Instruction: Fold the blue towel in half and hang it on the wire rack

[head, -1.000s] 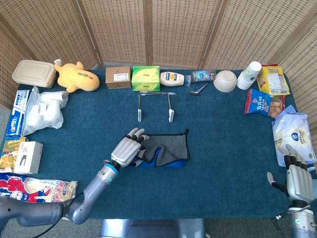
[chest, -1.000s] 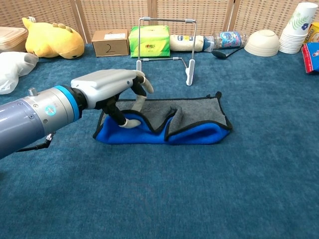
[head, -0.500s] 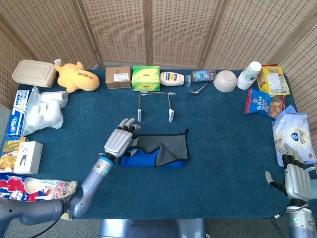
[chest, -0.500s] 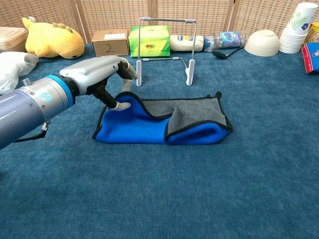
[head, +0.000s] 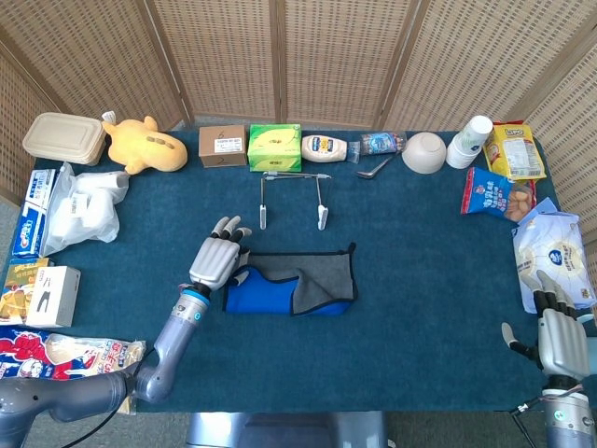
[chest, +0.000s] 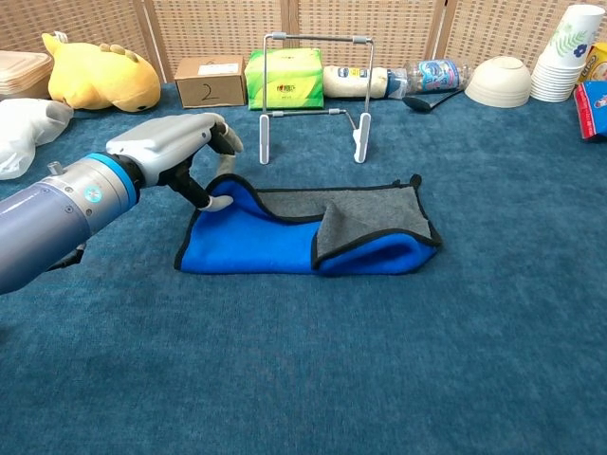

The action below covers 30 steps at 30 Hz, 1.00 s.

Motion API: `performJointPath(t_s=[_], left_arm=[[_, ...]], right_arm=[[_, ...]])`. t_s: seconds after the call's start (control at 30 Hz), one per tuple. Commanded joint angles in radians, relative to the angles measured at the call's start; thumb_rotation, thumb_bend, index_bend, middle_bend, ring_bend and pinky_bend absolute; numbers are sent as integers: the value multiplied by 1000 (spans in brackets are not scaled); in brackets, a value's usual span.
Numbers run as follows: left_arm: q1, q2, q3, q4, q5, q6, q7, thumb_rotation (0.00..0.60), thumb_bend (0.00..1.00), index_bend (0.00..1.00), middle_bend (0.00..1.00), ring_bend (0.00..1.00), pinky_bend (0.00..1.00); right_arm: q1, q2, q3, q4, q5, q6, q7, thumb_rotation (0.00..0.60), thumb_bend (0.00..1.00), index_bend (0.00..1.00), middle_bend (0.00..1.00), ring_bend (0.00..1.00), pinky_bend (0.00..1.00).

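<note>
The blue towel (head: 270, 299) with its grey inner side lies crumpled on the table's middle, and in the chest view the towel (chest: 266, 248) shows blue at the left with a grey flap folded over at the right. My left hand (head: 214, 260) sits at its left end and pinches the raised corner between thumb and fingers; the chest view shows the left hand (chest: 180, 152) at that lifted edge. Behind the towel the wire rack (head: 292, 194) stands upright and bare, and the chest view also shows the wire rack (chest: 314, 87). My right hand (head: 560, 341) hovers at the table's near right corner, fingers apart, holding nothing.
Along the back stand a yellow plush (head: 142, 145), a cardboard box (head: 222, 147), a green tissue box (head: 274, 147), a bottle (head: 325, 148), a bowl (head: 423, 152) and paper cups (head: 469, 140). Snack bags (head: 494, 194) lie at the right, white bags (head: 84, 201) and packets at the left.
My left hand has moved left and away from me, drawing the towel's top layer with it; more blue now shows at the left end. The right hand stayed put.
</note>
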Motion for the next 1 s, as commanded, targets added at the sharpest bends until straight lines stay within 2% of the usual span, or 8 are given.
performJointPath(t_s=[0.03, 0.27, 0.63, 0.83, 1.0], left_arm=[[2, -10, -3, 15, 2, 3, 1, 600, 399, 675, 244, 0, 0], [5, -27, -8, 47, 13, 8, 1, 600, 397, 630, 235, 0, 0], [19, -34, -6, 59, 22, 24, 31, 600, 400, 626, 227, 0, 0], [28, -25, -4, 45, 5, 20, 71, 600, 400, 531, 195, 0, 0], [28, -20, -9, 29, -21, 9, 114, 600, 399, 359, 143, 0, 0]], right_arm=[[0, 0, 0, -1, -1, 0, 0, 600, 328, 120, 26, 0, 0], [-3, 3, -1, -4, -1, 4, -1, 600, 329, 119, 26, 0, 0], [-9, 9, -3, -11, -6, 13, 1, 600, 327, 119, 26, 0, 0], [-11, 10, -5, -12, -8, 14, 2, 600, 328, 119, 26, 0, 0], [-14, 12, -6, -14, -9, 17, 2, 600, 329, 118, 27, 0, 0]])
